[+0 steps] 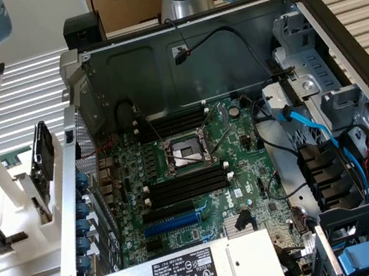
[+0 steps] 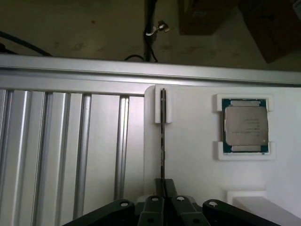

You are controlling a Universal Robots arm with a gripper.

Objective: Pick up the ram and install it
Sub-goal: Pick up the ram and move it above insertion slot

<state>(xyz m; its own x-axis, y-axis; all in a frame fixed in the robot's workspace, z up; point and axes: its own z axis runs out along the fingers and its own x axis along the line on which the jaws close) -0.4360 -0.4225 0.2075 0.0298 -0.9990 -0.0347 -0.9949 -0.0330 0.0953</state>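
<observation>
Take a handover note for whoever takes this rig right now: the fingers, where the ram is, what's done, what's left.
Gripper: fingers shut on the ram, at its near end.
Ram: edge-on in the white holder, with its far end in the holder's notch. A processor chip sits in a pocket beside it.
Computer case: open, with the long black memory slots on the motherboard bare.
Done: the grasp on the ram.
Left: the ram is not yet out of the holder and not yet in a slot.
</observation>
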